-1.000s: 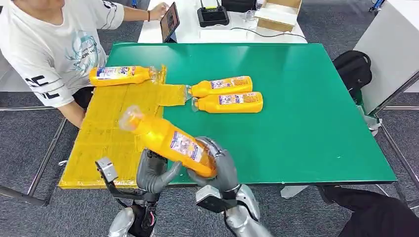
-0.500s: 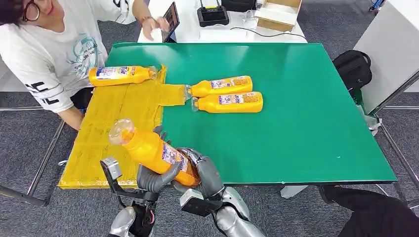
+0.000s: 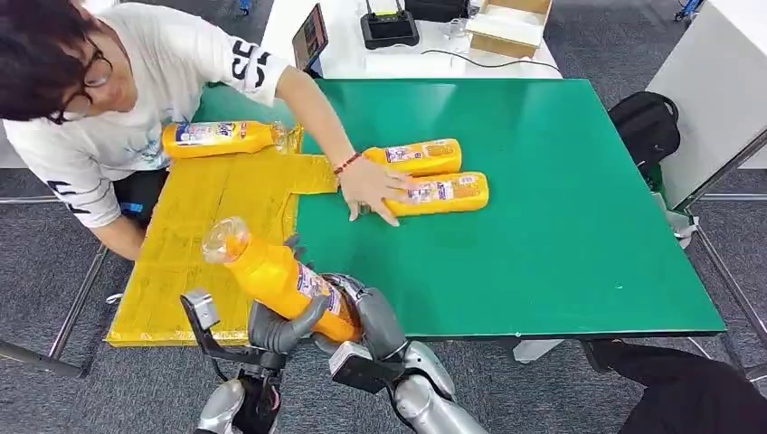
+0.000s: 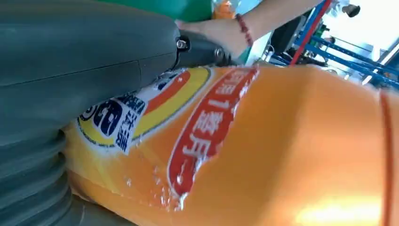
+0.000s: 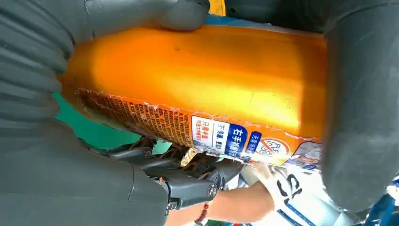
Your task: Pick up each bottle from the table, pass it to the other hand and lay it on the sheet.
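An orange bottle (image 3: 271,274) with a clear cap is held tilted over the near edge of the yellow sheet (image 3: 194,231), cap toward the sheet. My left hand (image 3: 282,327) wraps its middle from below, and my right hand (image 3: 369,312) grips its base end. Close up, the bottle's label (image 4: 197,136) lies under my left hand (image 4: 70,61); the bottle (image 5: 197,80) sits in my right hand (image 5: 56,155). Another bottle (image 3: 217,136) lies at the sheet's far end. Two more bottles (image 3: 416,155) (image 3: 448,192) lie on the green table (image 3: 561,235).
A person leans in from the left, their hand (image 3: 371,185) resting on the nearer table bottle. A tablet (image 3: 309,38) and a white table with devices stand behind. A black backpack (image 3: 647,122) sits at the right.
The held bottle moved left and down toward the sheet's edge, and my left hand closed around it. The person reached in and nudged the nearer table bottle slightly right.
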### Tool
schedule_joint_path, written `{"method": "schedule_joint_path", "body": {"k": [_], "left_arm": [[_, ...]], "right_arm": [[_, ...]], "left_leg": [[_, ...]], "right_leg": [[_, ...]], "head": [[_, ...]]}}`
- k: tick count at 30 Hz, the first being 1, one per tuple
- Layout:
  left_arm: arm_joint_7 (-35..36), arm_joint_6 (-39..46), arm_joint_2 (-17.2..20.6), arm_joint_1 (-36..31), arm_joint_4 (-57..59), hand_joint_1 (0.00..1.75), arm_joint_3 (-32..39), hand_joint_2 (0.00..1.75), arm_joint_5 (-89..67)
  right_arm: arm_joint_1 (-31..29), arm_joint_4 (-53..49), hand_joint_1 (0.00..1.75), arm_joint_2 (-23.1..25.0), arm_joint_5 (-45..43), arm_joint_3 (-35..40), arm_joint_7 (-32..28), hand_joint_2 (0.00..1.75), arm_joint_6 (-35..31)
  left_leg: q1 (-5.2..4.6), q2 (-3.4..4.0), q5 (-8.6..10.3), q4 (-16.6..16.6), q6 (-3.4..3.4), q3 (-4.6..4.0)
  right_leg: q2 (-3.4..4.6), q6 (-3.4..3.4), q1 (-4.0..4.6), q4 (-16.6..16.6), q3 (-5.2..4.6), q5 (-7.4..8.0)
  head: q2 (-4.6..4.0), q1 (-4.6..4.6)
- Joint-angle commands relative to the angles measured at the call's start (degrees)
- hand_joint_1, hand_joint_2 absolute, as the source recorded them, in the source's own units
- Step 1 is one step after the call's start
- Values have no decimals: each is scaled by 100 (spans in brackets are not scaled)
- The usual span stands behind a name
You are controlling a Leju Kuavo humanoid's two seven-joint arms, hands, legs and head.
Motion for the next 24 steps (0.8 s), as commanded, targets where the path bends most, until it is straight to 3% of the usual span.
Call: {"method": "schedule_joint_path", "body": {"k": [1, 11, 12, 13, 14, 18, 24], "left_arm": [[48, -168, -44, -314, 61, 175, -256, 175, 66], [-216, 84, 67, -363, -107, 175, -254, 175, -456], [-234, 121, 74, -371, -145, 175, -240, 175, -515], [-260, 194, 75, -376, -172, 175, -223, 175, -590], [-272, 285, 73, -370, -232, 175, -168, 175, -676], [-382, 650, 114, -415, -307, 175, -67, 175, -1026], [-803, 2289, 295, -924, -101, 175, 588, 175, -2370]], "right_arm": [[152, 461, 175, -7, 45, 291, -36, 175, 236], [203, 276, 175, -36, 81, 231, -5, 175, 274], [207, 246, 126, -20, 79, 202, 10, 175, 229], [213, 225, 0, -11, 76, 171, 24, 175, 177], [221, 144, 0, 3, 91, 141, 90, 0, 118], [259, -158, 0, 10, -12, 5, 167, 0, 71], [428, -1446, 0, -88, -514, -222, 154, 0, 346]], "left_leg": [[4, -19, -10, -3, 7, 30], [3, -15, -12, -2, 8, 32], [3, -11, -3, -2, 5, 11], [3, -14, -8, -1, 6, 22], [4, -11, -4, -1, 4, 11], [2, -9, -3, -2, 4, 9], [4, -9, -9, 2, 7, 24]], "right_leg": [[-26, -16, 9, -6, 39, -16], [-25, -18, 8, -5, 40, -17], [-18, -11, 5, -3, 17, -8], [-22, -15, 7, -2, 29, -13], [-17, -11, 7, -3, 17, -7], [-15, -11, 4, -1, 14, -6], [-18, -19, 9, 1, 30, -13]], "head": [[0, 0], [0, 2], [0, 2], [0, 0], [0, 0], [0, 0], [0, 0]]}}
